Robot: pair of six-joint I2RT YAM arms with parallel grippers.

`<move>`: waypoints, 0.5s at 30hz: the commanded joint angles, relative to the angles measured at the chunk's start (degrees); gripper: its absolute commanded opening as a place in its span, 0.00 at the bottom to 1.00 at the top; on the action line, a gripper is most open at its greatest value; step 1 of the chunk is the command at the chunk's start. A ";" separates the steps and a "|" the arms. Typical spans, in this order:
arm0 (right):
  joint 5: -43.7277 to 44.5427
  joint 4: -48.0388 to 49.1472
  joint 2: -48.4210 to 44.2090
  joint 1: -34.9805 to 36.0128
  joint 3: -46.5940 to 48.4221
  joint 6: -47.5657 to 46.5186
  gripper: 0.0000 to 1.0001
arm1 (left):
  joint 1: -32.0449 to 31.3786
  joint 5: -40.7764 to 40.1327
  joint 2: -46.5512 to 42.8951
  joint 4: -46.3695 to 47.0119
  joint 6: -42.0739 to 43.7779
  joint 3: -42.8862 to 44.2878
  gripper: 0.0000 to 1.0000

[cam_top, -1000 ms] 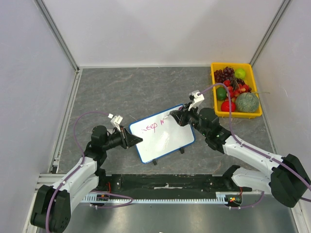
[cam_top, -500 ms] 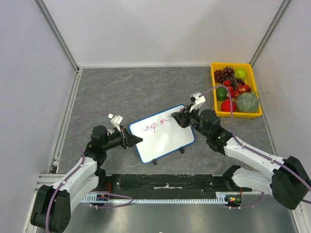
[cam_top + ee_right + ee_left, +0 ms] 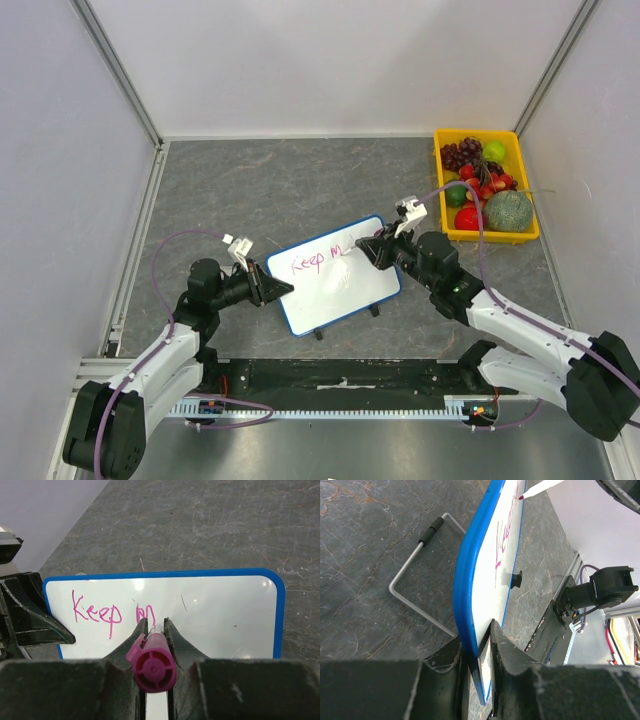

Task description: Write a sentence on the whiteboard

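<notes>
1. The right gripper (image 3: 154, 624) is clenched on a magenta marker (image 3: 151, 666), its jaws nearly together around the barrel and the cap end facing the wrist camera.
2. The marker's tip is at the face of the whiteboard (image 3: 225, 610), just right of the "M". Whether it touches is not clear.
3. The left gripper (image 3: 476, 635) is clamped on the whiteboard's blue rim at its left end, with one finger on each side of the board.
4. In the top view the whiteboard sits at centre frame, turned askew, on the grey table (image 3: 260, 190).
5. The sentence (image 3: 97, 612) runs along the board's upper left and reads "Keep M" in magenta.
6. A yellow tray (image 3: 500, 236) of fruit sits at the upper right, well apart from the board.
</notes>
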 commanded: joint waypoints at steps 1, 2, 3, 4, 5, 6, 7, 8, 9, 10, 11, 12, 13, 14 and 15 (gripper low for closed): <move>0.95 -0.11 -2.33 -0.31 4.23 -0.64 0.00 | 0.19 -3.00 -0.25 1.16 4.39 -0.41 0.02; 2.25 -0.19 -2.42 -0.31 4.67 -0.82 0.00 | 0.28 -3.08 -0.42 1.16 4.39 -0.41 0.02; 2.96 -0.46 -2.42 -0.31 5.11 -0.99 0.00 | 0.28 -3.00 -0.34 1.16 4.39 -0.41 0.02; 3.41 -0.55 -2.16 -0.39 5.46 -1.26 0.00 | 0.20 -3.00 -0.42 1.16 4.48 -0.41 0.02; 3.76 -0.55 -1.99 -0.48 5.73 -1.43 0.00 | 0.19 -3.00 -0.43 1.08 4.40 -0.41 0.02; 3.85 -0.46 -1.72 -0.57 5.90 -1.43 0.00 | 0.19 -3.00 -0.34 1.16 4.39 -0.41 0.02; 3.94 -0.28 -1.20 -0.66 6.08 -1.61 0.00 | 0.28 -3.00 -0.34 1.08 4.48 -0.41 0.02; 4.20 -0.28 -0.67 -0.75 6.17 -1.61 0.00 | 0.20 -3.00 -0.34 1.08 4.40 -0.41 0.02; 4.37 -0.20 -0.14 -0.83 6.25 -1.70 0.00 | 0.28 -3.00 -0.34 1.16 4.39 -0.41 0.02; 4.38 -0.28 0.47 -0.92 6.43 -1.61 0.00 | 0.20 -3.00 -0.34 1.08 4.39 -0.41 0.02; 4.38 -0.11 0.91 -1.01 6.34 -1.70 0.00 | 0.19 -3.00 -0.34 1.16 4.39 -0.41 0.02; 4.29 0.15 1.35 -1.01 6.17 -1.52 0.00 | 0.28 -3.00 -0.34 1.16 4.39 -0.41 0.02; 4.38 0.50 1.70 -1.10 5.99 -1.44 0.00 | 0.20 -3.00 -0.42 1.16 4.39 -0.41 0.02; 4.29 0.68 1.97 -1.19 5.82 -1.26 0.00 | 0.28 -3.00 -0.34 1.16 4.39 -0.41 0.02; 4.20 0.86 2.06 -1.27 5.64 -1.17 0.00 | 0.20 -3.00 -0.34 1.16 4.39 -0.41 0.02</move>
